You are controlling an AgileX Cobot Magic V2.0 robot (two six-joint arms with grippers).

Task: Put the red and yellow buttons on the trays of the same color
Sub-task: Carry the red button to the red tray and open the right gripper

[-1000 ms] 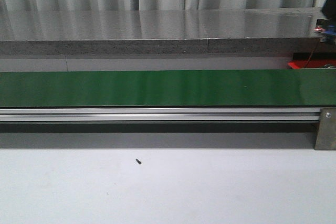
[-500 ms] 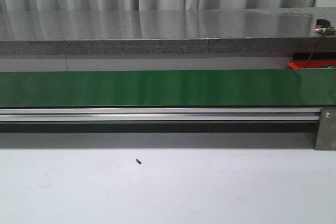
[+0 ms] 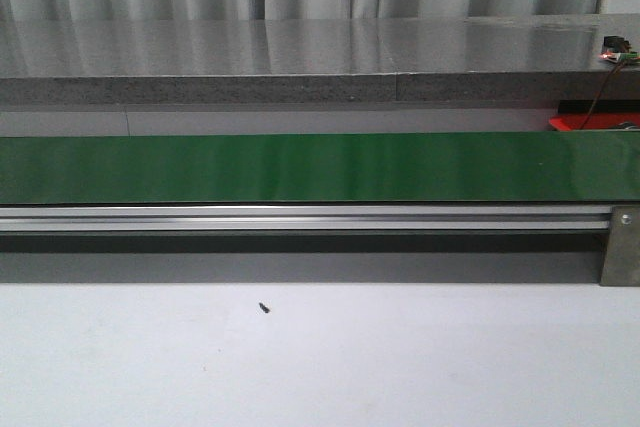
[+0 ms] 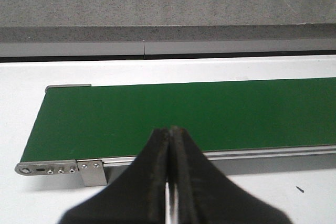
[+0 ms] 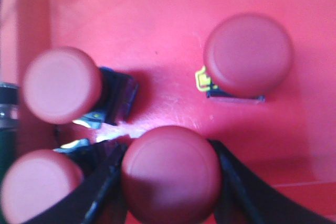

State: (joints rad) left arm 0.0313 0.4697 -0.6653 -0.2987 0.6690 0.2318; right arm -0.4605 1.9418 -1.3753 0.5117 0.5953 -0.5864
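Right gripper: pinching a red button by the body, a black finger on each side of it, over the red tray.
Held button, location: above or on the tray floor, at the near edge of the cluster; the right wrist view does not settle whether it already rests on the tray.
Other red buttons: three in the tray, one at the far side, one beside a dark base block, one low at the edge.
Left gripper: fingers pressed together, holding nothing, hanging over the near edge of the green belt.
Yellow buttons and yellow tray: not seen in any view.
Risk, crowding: the neighbouring button low at the edge sits just beside one finger; spreading the jaws could nudge it.
Risk, tipping: domed cap on a narrower base probably makes the button top-heavy; released while tilted or not seated, it may roll onto its side.
Risk, bounce: hard tray floor, so a drop from height could skid the button into its neighbours.
Button caps: round, smooth, matte red domes, likely plastic.
Tray: glossy red plastic, fine scratches, bright glare patch.
Belt: flat, matte green, in a brushed metal frame.
Desk: pale, smooth, one small dark speck.
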